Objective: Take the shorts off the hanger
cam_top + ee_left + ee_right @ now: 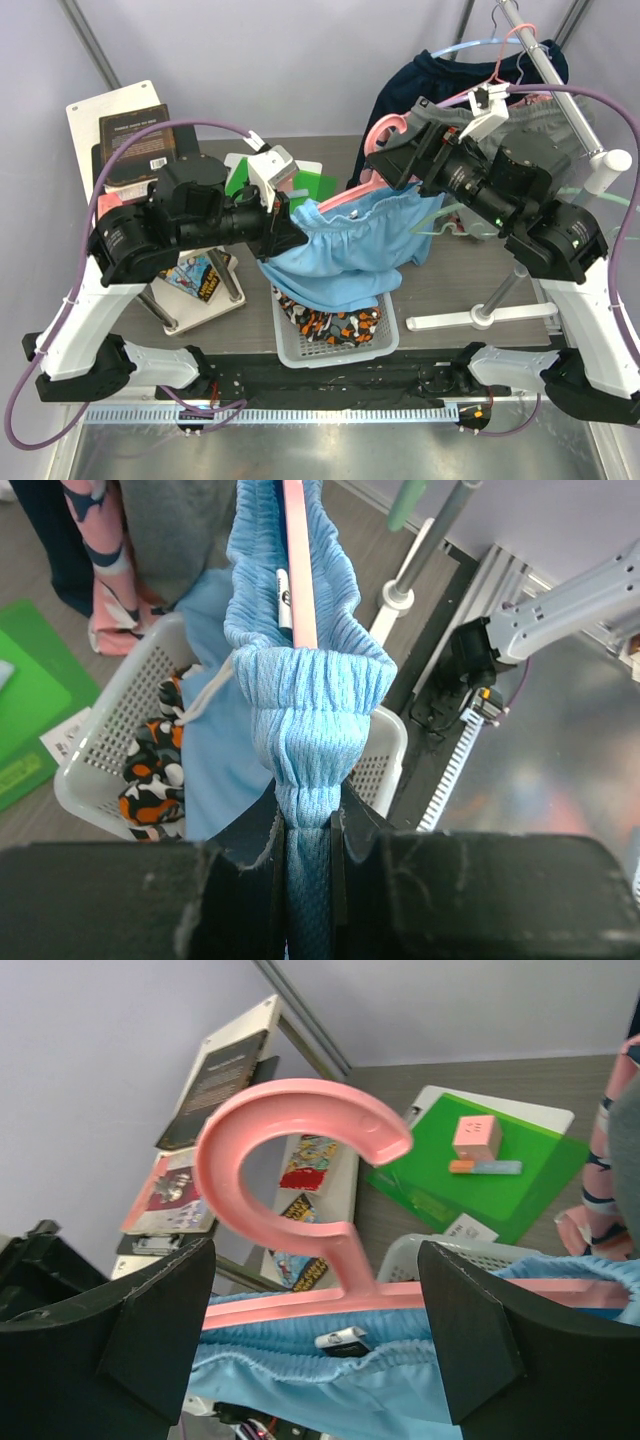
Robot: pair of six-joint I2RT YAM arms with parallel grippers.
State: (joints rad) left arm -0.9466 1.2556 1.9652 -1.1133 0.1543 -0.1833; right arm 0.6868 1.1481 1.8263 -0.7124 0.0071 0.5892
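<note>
The light blue shorts (350, 250) hang on a pink hanger (290, 1130) above a white basket (335, 358). My left gripper (308, 825) is shut on the bunched left end of their waistband (300, 680), with the pink hanger bar (298, 560) running through the band. My right gripper (315, 1260) is open, one finger on each side of the hanger's neck just below the hook, not touching it. A label shows inside the waistband. The camouflage shorts (335, 322) lie in the basket.
A clothes rail (545, 55) at the back right carries a dark navy garment (410, 85), grey shorts (550, 120) and another pink hanger (500, 60). Its white base (480, 318) lies right of the basket. Books (135, 135) and a green board (310, 185) are at the left.
</note>
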